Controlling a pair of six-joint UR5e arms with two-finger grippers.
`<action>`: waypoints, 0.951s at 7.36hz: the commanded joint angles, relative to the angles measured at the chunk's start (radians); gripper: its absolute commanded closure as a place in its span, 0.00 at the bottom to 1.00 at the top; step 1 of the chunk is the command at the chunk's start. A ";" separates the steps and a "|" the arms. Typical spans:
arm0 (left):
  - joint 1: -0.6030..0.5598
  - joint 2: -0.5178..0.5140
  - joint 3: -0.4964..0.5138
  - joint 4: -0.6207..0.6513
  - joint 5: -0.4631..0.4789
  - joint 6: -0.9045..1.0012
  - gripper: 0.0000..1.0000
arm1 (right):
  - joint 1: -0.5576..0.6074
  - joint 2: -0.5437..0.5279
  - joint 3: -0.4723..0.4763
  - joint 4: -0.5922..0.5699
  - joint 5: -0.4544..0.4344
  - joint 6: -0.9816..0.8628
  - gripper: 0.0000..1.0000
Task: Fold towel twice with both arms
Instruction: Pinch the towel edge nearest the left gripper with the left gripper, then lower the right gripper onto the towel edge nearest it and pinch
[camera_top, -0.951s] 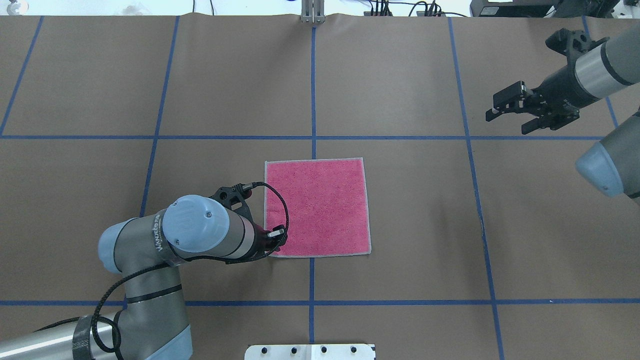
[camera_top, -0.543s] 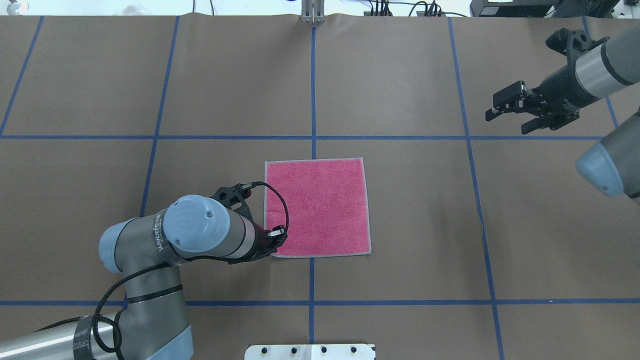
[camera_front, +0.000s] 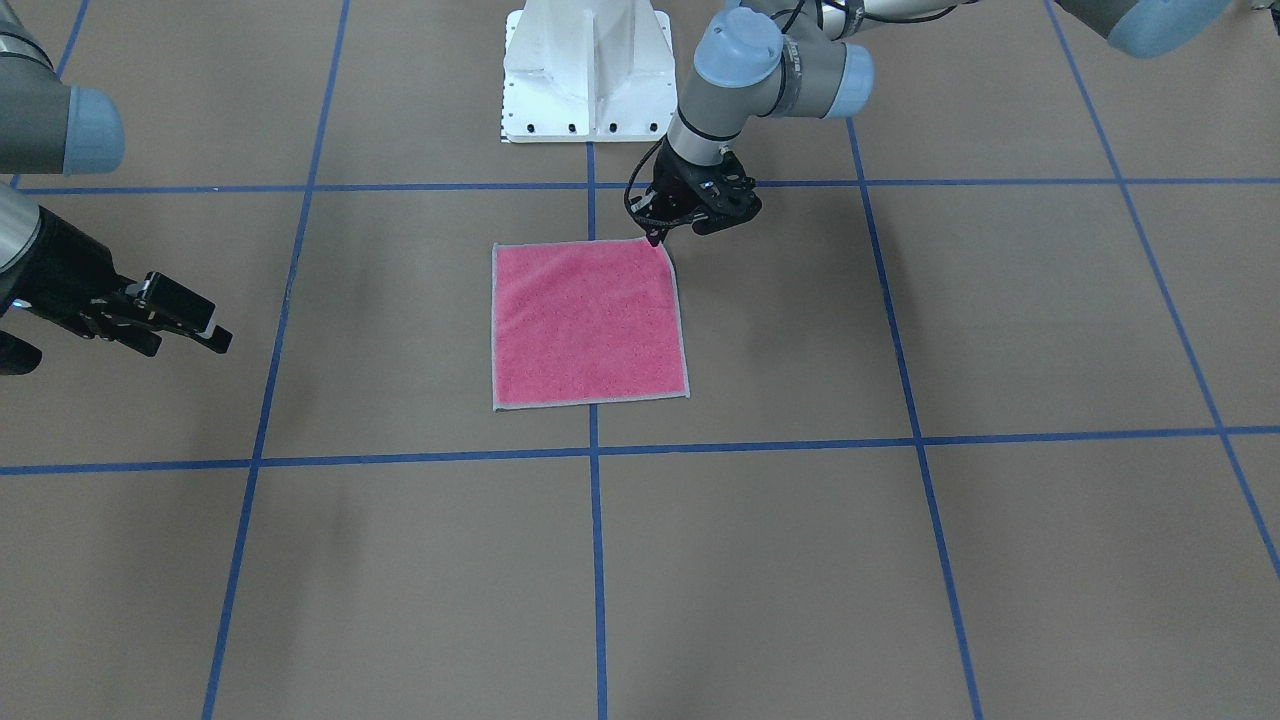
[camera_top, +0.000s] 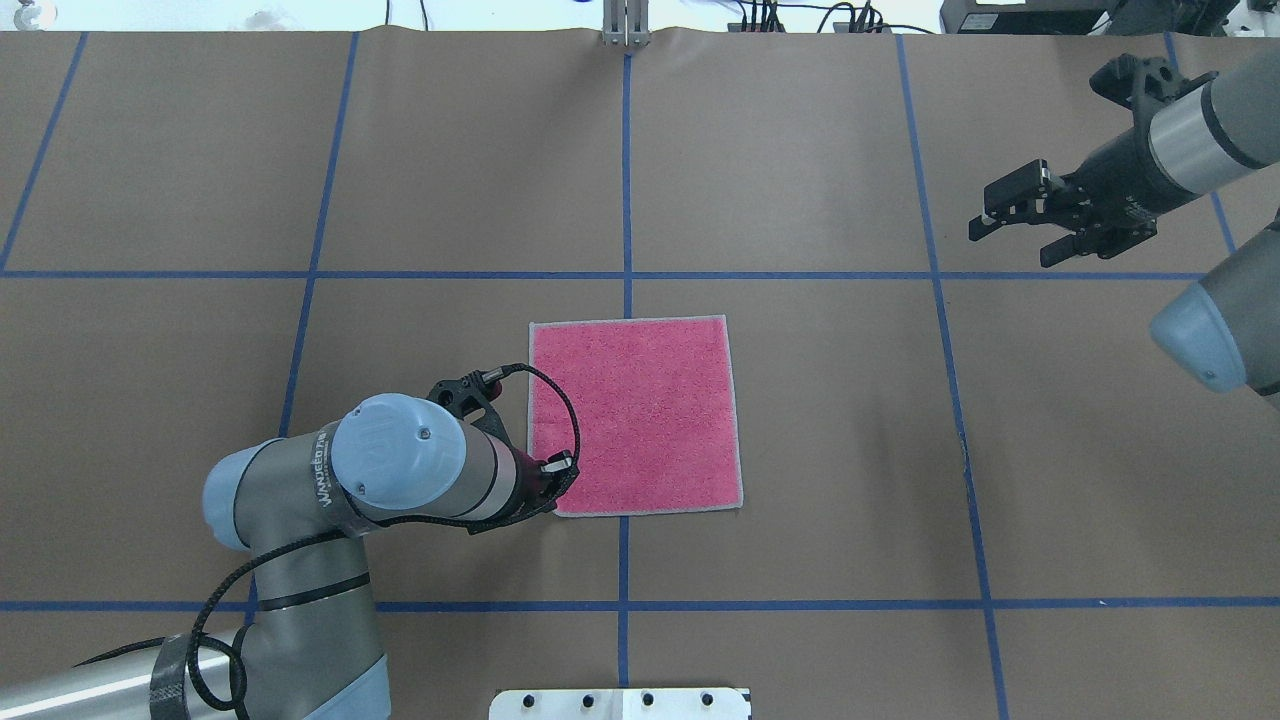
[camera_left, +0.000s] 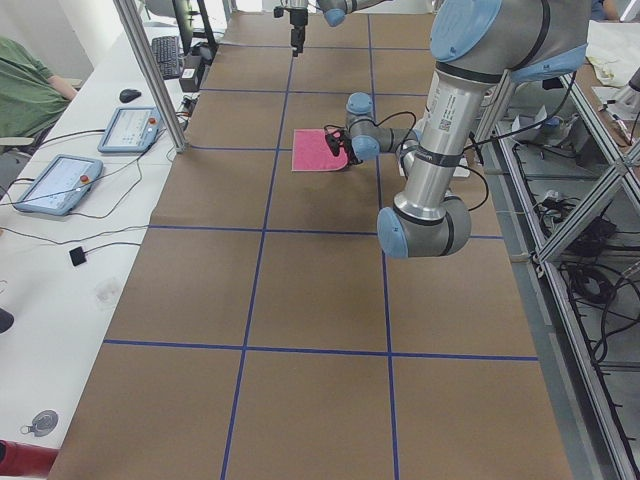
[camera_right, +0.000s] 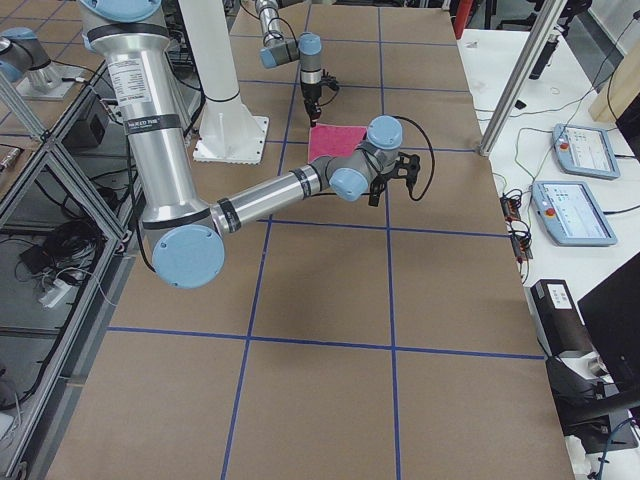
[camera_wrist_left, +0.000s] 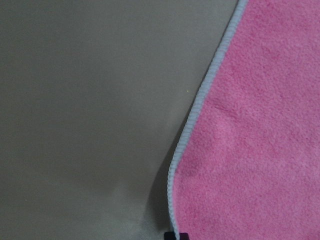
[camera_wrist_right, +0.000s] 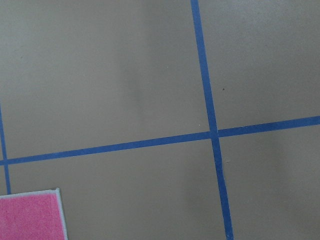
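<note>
The towel (camera_top: 640, 415) (camera_front: 588, 322) lies pink face up and flat on the brown table, near the middle. My left gripper (camera_top: 553, 487) (camera_front: 655, 237) stands on its corner nearest the robot's left and is shut on the towel there. In the left wrist view the grey edging (camera_wrist_left: 192, 125) curls up a little, with a shadow beneath, beside a black fingertip (camera_wrist_left: 176, 235). My right gripper (camera_top: 1012, 242) (camera_front: 186, 338) hangs open far to the right, well clear of the towel, with nothing between its fingers. The right wrist view shows only a towel corner (camera_wrist_right: 30, 217).
Blue tape lines (camera_top: 626, 180) divide the brown table into squares. The white pedestal base (camera_top: 620, 703) (camera_front: 585, 70) sits at the robot's edge. A side bench with tablets (camera_left: 55, 185) and a seated person (camera_left: 25, 90) runs along the far side.
The left arm has barely moved and the towel's held corner has not been lifted. The right gripper has barely moved.
</note>
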 joint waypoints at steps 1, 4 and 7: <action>-0.003 -0.001 -0.017 0.000 0.000 0.002 1.00 | -0.063 0.004 0.035 0.002 0.002 0.079 0.01; -0.004 -0.001 -0.031 0.000 0.002 0.000 1.00 | -0.260 0.091 0.058 -0.003 -0.180 0.320 0.01; -0.001 0.001 -0.031 0.000 0.000 -0.008 1.00 | -0.481 0.152 0.075 -0.012 -0.375 0.483 0.03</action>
